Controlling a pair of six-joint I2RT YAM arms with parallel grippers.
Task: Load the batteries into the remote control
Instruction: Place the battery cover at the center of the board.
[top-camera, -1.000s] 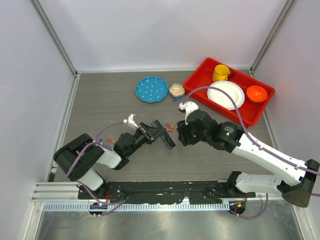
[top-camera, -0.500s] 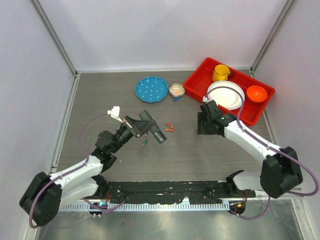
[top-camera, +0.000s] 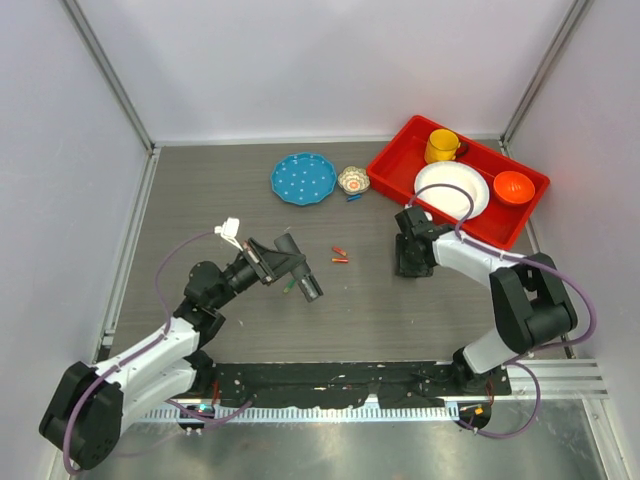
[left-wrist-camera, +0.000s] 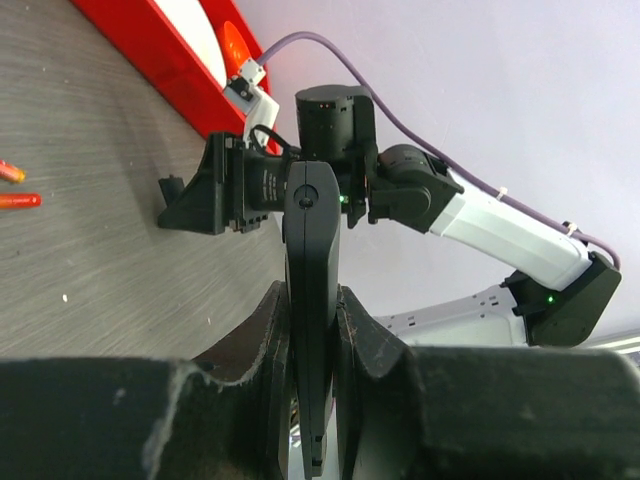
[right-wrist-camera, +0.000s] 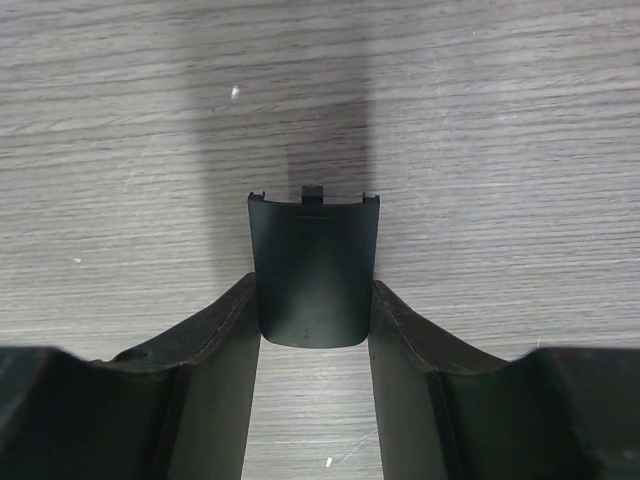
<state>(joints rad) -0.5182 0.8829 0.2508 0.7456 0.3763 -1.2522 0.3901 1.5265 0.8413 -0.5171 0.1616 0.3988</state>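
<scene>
The left gripper (left-wrist-camera: 312, 302) is clamped on the remote control (left-wrist-camera: 312, 220), which sits edge-on to the wrist camera, so its face is hidden. Just beneath it on the table a green battery (top-camera: 288, 287) peeks out, half covered, its label too small to read. Further right, the right gripper (right-wrist-camera: 314, 290) pinches a black battery cover (right-wrist-camera: 313, 240) with no readable markings.

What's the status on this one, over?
Left gripper shut on remote control. Right gripper shut on black cover. One battery lying beside left gripper. Nothing in the way.
</scene>
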